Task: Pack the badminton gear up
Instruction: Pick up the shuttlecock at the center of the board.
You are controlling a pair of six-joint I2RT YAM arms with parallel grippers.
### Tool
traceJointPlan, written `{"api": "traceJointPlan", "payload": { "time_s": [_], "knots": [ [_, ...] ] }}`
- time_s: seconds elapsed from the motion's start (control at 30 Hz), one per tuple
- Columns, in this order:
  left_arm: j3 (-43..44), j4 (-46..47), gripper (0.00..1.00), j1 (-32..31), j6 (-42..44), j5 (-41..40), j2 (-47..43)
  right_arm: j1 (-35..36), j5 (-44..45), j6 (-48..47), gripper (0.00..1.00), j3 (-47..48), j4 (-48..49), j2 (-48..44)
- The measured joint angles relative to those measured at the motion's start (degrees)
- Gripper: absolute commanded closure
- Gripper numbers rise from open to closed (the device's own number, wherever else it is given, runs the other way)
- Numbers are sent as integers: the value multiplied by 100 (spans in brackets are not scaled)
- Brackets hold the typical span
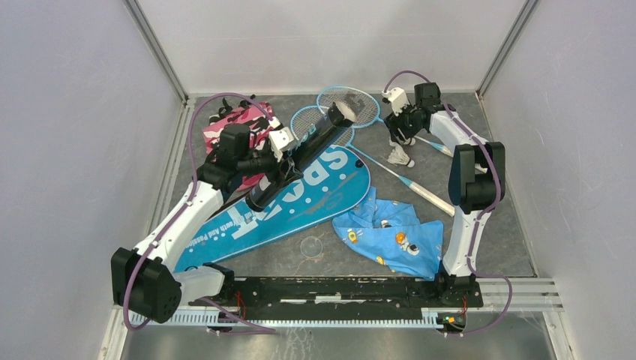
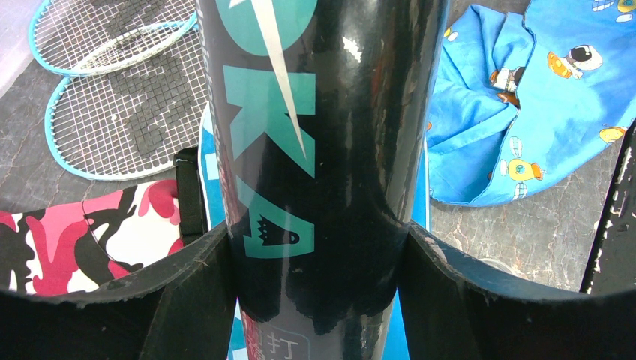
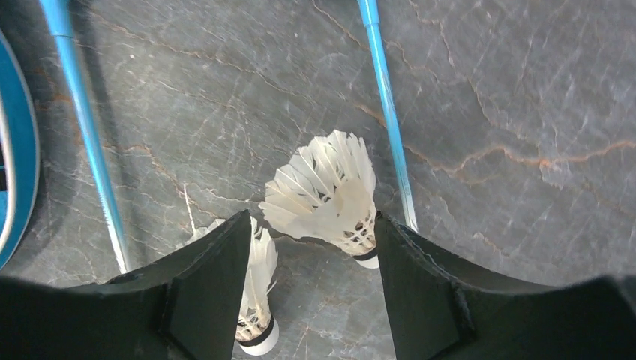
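Note:
My left gripper [image 1: 287,159] is shut on the black tube [image 1: 300,157] and holds it slanted over the blue "SPORT" cover [image 1: 300,206], open end towards the far side. In the left wrist view the fingers clamp the tube [image 2: 322,150] on both sides. Two light-blue racquets [image 1: 334,112] lie at the back, their heads overlapping, handles [image 1: 431,196] running right. My right gripper [image 1: 401,144] is open just above two white shuttlecocks [image 1: 401,157]. In the right wrist view one shuttlecock [image 3: 326,199] lies between the fingertips and the other [image 3: 259,300] is partly under the left finger.
A pink camouflage bag [image 1: 240,124] lies at the back left beside the left arm. A blue cartoon-print cloth [image 1: 394,236] is crumpled at the front right. A small clear round lid [image 1: 313,246] lies in front of the cover. Walls close in on three sides.

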Motion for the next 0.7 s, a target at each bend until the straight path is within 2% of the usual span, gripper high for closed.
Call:
{"api": "traceJointPlan", "payload": {
  "time_s": [0.27, 0.47, 0.7],
  "knots": [
    [0, 0, 98, 0, 0, 9, 0, 238, 1180, 404, 55, -96, 186, 0],
    [0, 0, 98, 0, 0, 11, 0, 264, 1696, 448, 69, -149, 271, 0],
    [0, 2, 98, 0, 2, 22, 0, 258, 2245, 308, 78, -289, 286, -15]
  ]
}}
